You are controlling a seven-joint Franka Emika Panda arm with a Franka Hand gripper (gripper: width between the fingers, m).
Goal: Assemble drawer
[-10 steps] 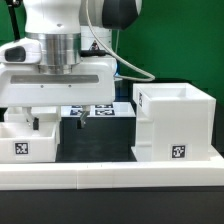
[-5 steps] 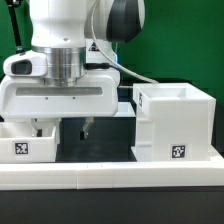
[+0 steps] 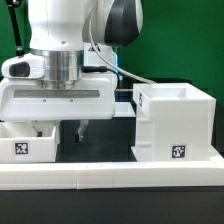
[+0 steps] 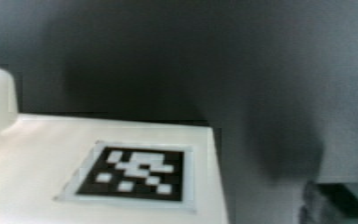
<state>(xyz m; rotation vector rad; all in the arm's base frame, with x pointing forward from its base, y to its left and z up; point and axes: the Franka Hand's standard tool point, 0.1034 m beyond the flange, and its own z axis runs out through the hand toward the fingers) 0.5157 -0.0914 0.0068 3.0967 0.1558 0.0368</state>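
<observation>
Lowered claw point(image 3: 62, 128) hangs at tray point(image 3: 14, 132), near housing point(image 3: 175, 122).

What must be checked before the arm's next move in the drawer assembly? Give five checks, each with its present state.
1. The gripper is open: ok, its fingers stand wide apart.
2. Nothing is held between the fingers: ok.
3. The fingers straddle a wall of the tray: cannot tell, depth is unclear in the exterior view.
4. The housing stands upright and apart from the gripper: ok.
5. The tag is sharp in the wrist view: ok, its pattern is clear.
</observation>
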